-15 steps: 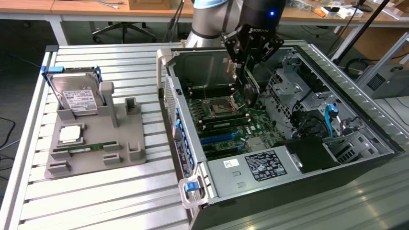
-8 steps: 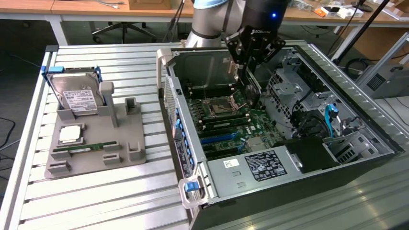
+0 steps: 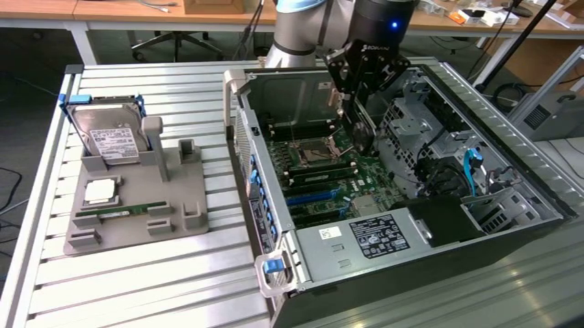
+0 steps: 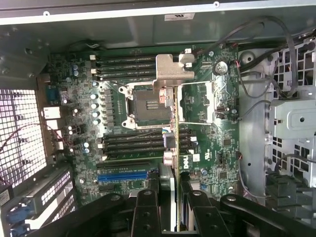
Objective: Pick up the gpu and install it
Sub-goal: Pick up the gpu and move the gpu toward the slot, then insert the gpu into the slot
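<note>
the hand (image 3: 356, 92) is narrowed onto the gpu (image 3: 362, 133). it grips the card by its upper edge, so the card hangs on edge inside the open computer case (image 3: 239, 96), above the motherboard (image 3: 315, 167) and seemingly clear of it. from the wrist, the gpu (image 4: 176, 148) reads as a thin line between the fingers (image 4: 147, 207), with its silver bracket (image 4: 173, 69) by the empty cpu socket (image 4: 143, 101). the blue expansion slot (image 4: 122, 175) lies near the card but not under it. doing this step well probably means keeping the card upright, its contact edge parallel to the slot, and moving without twist or tilt past the memory slots.
</note>
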